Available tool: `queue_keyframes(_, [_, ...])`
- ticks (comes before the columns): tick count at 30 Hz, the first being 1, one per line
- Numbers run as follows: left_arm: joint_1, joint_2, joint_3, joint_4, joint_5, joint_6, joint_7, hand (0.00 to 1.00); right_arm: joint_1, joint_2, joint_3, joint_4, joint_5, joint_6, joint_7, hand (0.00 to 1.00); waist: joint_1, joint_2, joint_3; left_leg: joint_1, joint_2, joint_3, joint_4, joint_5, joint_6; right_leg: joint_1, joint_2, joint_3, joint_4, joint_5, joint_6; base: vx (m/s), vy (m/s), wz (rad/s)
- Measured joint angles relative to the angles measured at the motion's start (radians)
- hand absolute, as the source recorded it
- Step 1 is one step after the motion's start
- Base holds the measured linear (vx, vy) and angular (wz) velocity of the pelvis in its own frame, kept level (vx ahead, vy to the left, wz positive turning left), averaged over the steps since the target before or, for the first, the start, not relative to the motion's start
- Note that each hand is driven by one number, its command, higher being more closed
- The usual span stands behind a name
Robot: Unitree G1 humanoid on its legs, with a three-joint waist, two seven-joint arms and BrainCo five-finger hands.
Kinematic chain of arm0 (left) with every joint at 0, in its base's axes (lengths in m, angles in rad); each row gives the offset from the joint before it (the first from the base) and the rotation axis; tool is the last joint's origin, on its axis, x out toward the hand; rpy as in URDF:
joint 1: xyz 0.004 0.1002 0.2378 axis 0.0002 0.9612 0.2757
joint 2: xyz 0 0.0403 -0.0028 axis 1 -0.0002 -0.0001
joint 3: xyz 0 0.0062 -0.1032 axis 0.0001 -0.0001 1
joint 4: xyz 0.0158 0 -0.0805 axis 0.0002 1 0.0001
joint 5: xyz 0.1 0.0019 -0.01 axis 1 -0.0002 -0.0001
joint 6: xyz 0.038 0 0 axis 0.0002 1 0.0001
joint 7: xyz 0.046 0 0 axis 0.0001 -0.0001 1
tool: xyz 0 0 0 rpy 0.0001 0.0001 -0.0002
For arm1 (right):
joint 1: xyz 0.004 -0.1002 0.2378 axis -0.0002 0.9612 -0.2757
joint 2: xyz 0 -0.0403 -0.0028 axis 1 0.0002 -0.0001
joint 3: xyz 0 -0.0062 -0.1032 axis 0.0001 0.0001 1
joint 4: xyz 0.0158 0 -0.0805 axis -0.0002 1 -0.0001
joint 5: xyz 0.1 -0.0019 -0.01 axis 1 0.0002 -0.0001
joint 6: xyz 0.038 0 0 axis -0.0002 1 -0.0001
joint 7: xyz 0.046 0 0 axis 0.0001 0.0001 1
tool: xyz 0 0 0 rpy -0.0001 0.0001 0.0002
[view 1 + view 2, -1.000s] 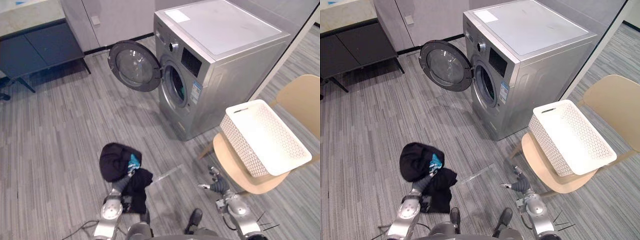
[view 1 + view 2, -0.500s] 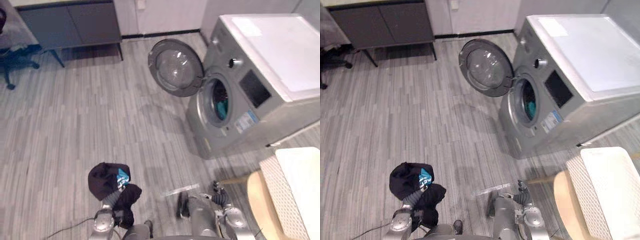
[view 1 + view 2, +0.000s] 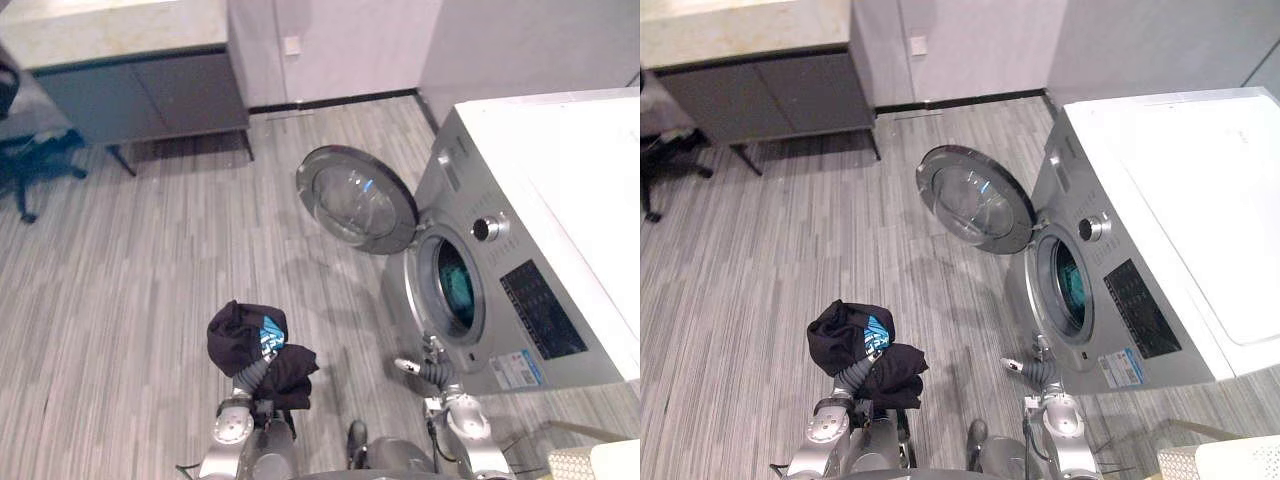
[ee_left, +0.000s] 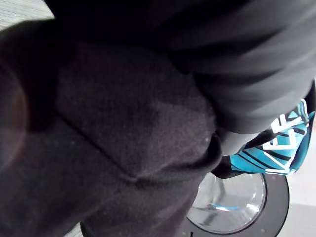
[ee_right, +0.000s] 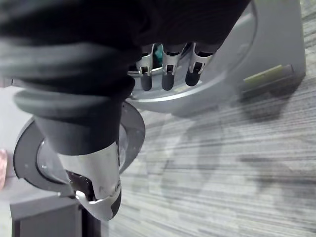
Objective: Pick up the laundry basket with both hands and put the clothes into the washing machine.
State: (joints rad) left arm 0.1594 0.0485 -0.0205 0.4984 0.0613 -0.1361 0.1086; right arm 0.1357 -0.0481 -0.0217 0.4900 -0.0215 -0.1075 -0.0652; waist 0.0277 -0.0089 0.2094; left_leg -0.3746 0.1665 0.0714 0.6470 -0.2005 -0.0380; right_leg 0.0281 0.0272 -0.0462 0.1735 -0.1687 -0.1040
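Left eye view: dark clothes drape the left hand, whose grip I cannot tell. The washing machine stands to the right, door open.

Left wrist view: black cloth with a teal patch.

Right wrist view: the right hand is empty, fingers straight, facing the washing machine.
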Motion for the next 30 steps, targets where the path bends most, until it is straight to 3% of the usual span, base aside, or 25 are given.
queue_keyframes(1, [0.001,0.002,-0.012,0.002,0.0,0.0,0.001,1.0,0.001,-0.001,0.0,0.006,-0.005,0.0,-0.002,0.0,0.009,0.0,0.0,0.003,-0.022,-0.058,-0.086,0.011,-0.017,0.005,-0.004,0.036,0.007,-0.018,0.015,0.34,0.25,-1.45])
queue_keyframes(2, [-0.002,-0.005,-0.018,0.011,0.002,0.001,0.002,1.0,-0.01,-0.003,-0.014,0.042,-0.024,-0.001,-0.007,0.0,0.017,0.013,-0.008,0.027,-0.042,-0.164,-0.267,0.055,-0.068,0.001,0.002,0.106,0.029,-0.049,0.049,0.33,0.28,-1.5])
queue_keyframes(3, [-0.002,-0.011,-0.02,0.018,0.002,0.0,0.003,1.0,-0.014,-0.006,-0.017,0.056,-0.031,0.0,-0.012,0.0,0.016,0.028,-0.016,0.035,-0.035,-0.191,-0.318,0.092,-0.079,-0.004,0.011,0.139,0.046,-0.069,0.066,0.4,0.408,-1.78])
queue_keyframes(4, [0.003,-0.02,-0.023,0.032,0.002,0.001,0.003,1.0,-0.012,-0.017,-0.017,0.071,-0.038,0.0,-0.019,0.0,0.016,0.054,-0.03,0.048,-0.01,-0.2,-0.331,0.183,-0.086,-0.014,0.028,0.19,0.085,-0.108,0.094,0.32,0.411,-1.6])
queue_keyframes(5, [-0.012,-0.002,-0.029,0.062,0.005,0.009,0.002,1.0,-0.009,0.011,-0.017,0.095,-0.043,0.005,-0.024,0.0,0.009,-0.004,-0.04,0.064,-0.029,-0.11,-0.285,0.126,-0.056,-0.042,-0.017,0.242,0.143,-0.133,0.122,0.31,0.403,-1.52])
queue_keyframes(7, [-0.012,0.02,-0.027,0.063,0.012,0.01,0.002,1.0,0.002,0.03,-0.011,0.111,-0.051,0.001,-0.021,0.0,0.009,-0.036,-0.058,0.087,-0.04,-0.008,-0.281,0.088,-0.031,-0.088,-0.059,0.252,0.193,-0.141,0.147,0.25,0.344,-1.55])
queue_keyframes(8, [-0.012,0.037,-0.026,0.062,0.012,0.011,0.003,1.0,-0.008,0.033,-0.004,0.136,-0.051,0.002,-0.019,0.0,0.002,-0.049,-0.063,0.129,-0.036,0.087,-0.281,0.052,-0.01,-0.116,-0.093,0.227,0.22,-0.119,0.186,0.22,0.338,-1.76])
queue_keyframes(10, [-0.004,0.051,-0.014,0.062,0.012,0.011,0.003,1.0,-0.039,0.032,0.012,0.177,-0.051,0.003,-0.018,0.0,-0.011,-0.055,-0.066,0.179,-0.024,0.191,-0.298,0.029,0.008,-0.161,-0.127,0.142,0.26,-0.091,0.222,0.1,0.222,-1.76])
queue_keyframes(11, [-0.003,0.066,-0.012,0.062,0.012,0.013,0.003,1.0,-0.063,0.031,0.024,0.199,-0.051,0.003,-0.018,0.0,-0.016,-0.041,-0.057,0.213,-0.014,0.26,-0.316,0.02,0.015,-0.191,-0.155,0.033,0.276,-0.069,0.207,0.08,0.22,-1.96])
queue_keyframes(12, [-0.008,0.083,-0.005,0.062,0.012,0.014,0.003,1.0,-0.078,0.031,0.034,0.22,-0.052,0.003,-0.016,0.0,-0.016,-0.044,-0.059,0.246,-0.002,0.32,-0.333,0.016,0.017,-0.207,-0.178,-0.101,0.271,-0.051,0.188,0.09,0.2,-1.74])
queue_keyframes(15, [-0.027,0.113,0.01,0.063,0.011,0.016,0.005,1.0,-0.103,0.029,0.04,0.249,-0.068,0.004,-0.016,0.0,-0.018,-0.037,-0.055,0.305,0.014,0.432,-0.38,0.015,0.016,-0.205,-0.201,-0.397,0.202,-0.021,0.142,0.07,0.064,-1.41])
queue_keyframes(16, [-0.036,0.117,0.028,0.07,0.011,0.016,0.005,1.0,-0.118,0.018,0.04,0.253,-0.07,0.004,-0.017,0.0,-0.018,-0.043,-0.058,0.315,0.012,0.466,-0.385,0.015,0.015,-0.201,-0.202,-0.486,0.155,-0.003,0.109,0.08,-0.058,-1.22])
queue_keyframes(18, [-0.055,0.122,0.03,0.076,0.011,0.017,0.005,1.0,-0.135,-0.007,0.034,0.253,-0.072,0.003,-0.019,0.0,-0.036,-0.026,-0.048,0.324,0.018,0.464,-0.382,0.017,0.012,-0.2,-0.178,-0.442,0.133,0.011,0.104,0.08,-0.084,-0.85])
queue_keyframes(19, [-0.064,0.118,0.026,0.084,0.012,0.017,0.001,1.0,-0.135,-0.021,0.027,0.256,-0.072,0.004,-0.019,0.0,-0.06,-0.01,-0.039,0.326,0.036,0.468,-0.342,0.012,0.003,-0.183,-0.161,-0.427,0.107,0.015,0.105,0.09,-0.119,-0.53])
queue_keyframes(21, [-0.061,0.11,0.026,0.086,0.012,0.017,0.0,1.0,-0.116,-0.027,0.03,0.268,-0.072,0.005,-0.019,0.0,-0.065,-0.004,-0.034,0.302,0.098,0.457,-0.182,0.001,-0.014,-0.145,-0.128,-0.387,0.075,0.013,0.103,0.11,-0.125,-0.68])
queue_keyframes(22, [-0.052,0.099,0.026,0.086,0.012,0.016,-0.001,1.0,-0.103,-0.036,0.031,0.27,-0.071,0.005,-0.02,0.0,-0.06,0.009,-0.027,0.261,0.166,0.415,0.008,0.01,-0.01,-0.107,-0.092,-0.355,0.06,0.005,0.093,0.11,-0.09,-0.91])
queue_keyframes(23, [-0.045,0.087,0.025,0.086,0.011,0.018,-0.001,1.0,-0.094,-0.049,0.03,0.272,-0.069,0.007,-0.023,0.0,-0.054,0.027,-0.015,0.229,0.209,0.353,0.139,0.043,0.004,-0.08,-0.062,-0.321,0.062,-0.006,0.081,0.12,-0.069,-0.97])
queue_keyframes(24, [-0.041,0.082,0.025,0.087,0.011,0.019,-0.001,1.0,-0.09,-0.054,0.029,0.273,-0.068,0.009,-0.025,0.0,-0.048,0.029,-0.01,0.198,0.219,0.31,0.205,0.068,0.008,-0.07,-0.055,-0.299,0.066,-0.015,0.071,0.17,-0.002,-1.09])
queue_keyframes(25, [-0.041,0.075,0.02,0.091,0.01,0.022,-0.002,1.0,-0.09,-0.058,0.029,0.274,-0.067,0.012,-0.028,0.0,-0.04,0.023,-0.002,0.153,0.202,0.222,0.266,0.026,-0.004,-0.066,-0.054,-0.251,0.076,-0.025,0.059,0.15,0.037,-1.1])
queue_keyframes(27, [-0.046,0.076,0.015,0.091,0.009,0.023,-0.001,1.0,-0.098,-0.058,0.009,0.275,-0.067,0.019,-0.036,0.0,-0.038,0.012,0.005,0.105,0.154,0.142,0.221,-0.036,-0.026,-0.065,-0.063,-0.202,0.08,-0.022,0.065,0.16,0.052,-0.96])
queue_keyframes(29, [-0.054,0.069,0.011,0.091,0.008,0.023,0.0,1.0,-0.105,-0.058,-0.03,0.291,-0.067,0.021,-0.048,0.0,-0.04,0.008,0.013,0.095,0.074,0.028,-0.034,-0.032,-0.038,-0.064,-0.075,-0.15,0.091,-0.02,0.07,0.19,0.158,-0.81])
queue_keyframes(30, [-0.056,0.069,0.011,0.091,0.007,0.023,0.001,1.0,-0.106,-0.057,-0.046,0.3,-0.067,0.021,-0.05,0.0,-0.039,0.01,0.014,0.113,0.044,-0.017,-0.152,-0.009,-0.066,-0.065,-0.079,-0.135,0.1,-0.027,0.089,0.18,0.199,-0.63])
